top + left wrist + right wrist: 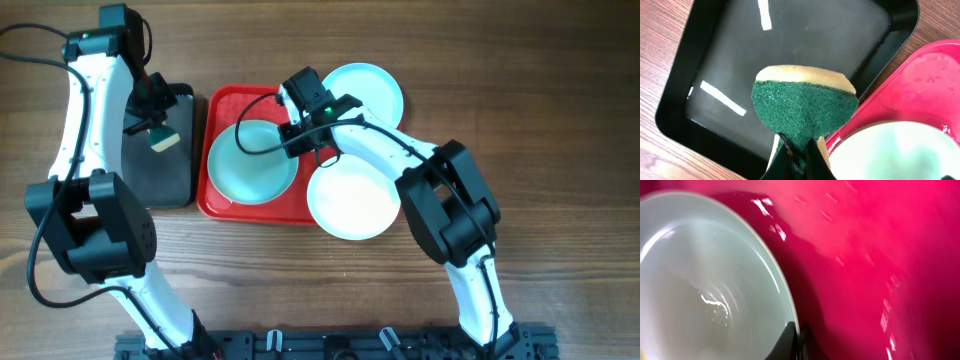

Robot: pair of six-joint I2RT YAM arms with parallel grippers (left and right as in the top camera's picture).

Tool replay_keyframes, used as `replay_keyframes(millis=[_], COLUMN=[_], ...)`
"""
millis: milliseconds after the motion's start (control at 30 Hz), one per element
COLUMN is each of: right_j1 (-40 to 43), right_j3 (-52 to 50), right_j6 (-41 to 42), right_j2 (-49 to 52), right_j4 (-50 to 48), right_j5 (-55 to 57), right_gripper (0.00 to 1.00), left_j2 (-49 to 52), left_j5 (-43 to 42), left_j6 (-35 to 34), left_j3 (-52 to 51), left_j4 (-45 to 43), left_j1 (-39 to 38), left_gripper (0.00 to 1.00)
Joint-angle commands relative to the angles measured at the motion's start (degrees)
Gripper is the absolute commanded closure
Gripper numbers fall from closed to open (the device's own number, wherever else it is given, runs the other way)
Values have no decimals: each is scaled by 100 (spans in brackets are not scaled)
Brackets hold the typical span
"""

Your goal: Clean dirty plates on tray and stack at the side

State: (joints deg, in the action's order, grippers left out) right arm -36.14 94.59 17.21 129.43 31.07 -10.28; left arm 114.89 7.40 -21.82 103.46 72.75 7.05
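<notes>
The right gripper [796,342] is closed narrow on the rim of the tray plate [705,280], one dark finger on the inner side and one on the outer (only the fingertips show in the wrist view). The plate is pale mint and shallow, with a wet glint near its middle. It sits in the left half of the red tray [880,255], whose glossy floor shows bare to the right of the pinched rim.

From overhead, the right gripper [300,135] is on the tray plate's [250,165] upper right edge. Two more plates lie in the right half of the red tray [225,105]. The far plate [370,90] is at the tray's far right corner and the near plate [350,200] at its near right corner, each with its edge at or just over the tray rim. I cannot tell which.

The left gripper [797,157] is clamped on a sponge [802,107], with the green scouring face toward the camera and the yellow foam behind it. The sponge is held above the black tray [805,45], which lies just beside the red tray's left side on the wooden table [560,100]. Overhead, the left gripper [155,125] is over the black tray's far end.
</notes>
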Motion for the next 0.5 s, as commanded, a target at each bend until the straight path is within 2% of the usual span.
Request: replay_keyframes(millis=[0, 233, 467], right_j1=[0, 0, 0], right_j3=[-55, -52, -52], right_j6=[1692, 2546, 2623], right_j2=[140, -7, -162], right_j4=[439, 780, 859], right_j5=[968, 1134, 1178], right_gripper=[96, 96, 96], left_j2=[-142, -142, -142], left_j5=[-164, -612, -1311], left_j6=[-96, -94, -76], left_j3=[-42, -42, -42], left_j4=[15, 20, 17], left_j1=[-127, -431, -815], left_gripper=[96, 96, 96])
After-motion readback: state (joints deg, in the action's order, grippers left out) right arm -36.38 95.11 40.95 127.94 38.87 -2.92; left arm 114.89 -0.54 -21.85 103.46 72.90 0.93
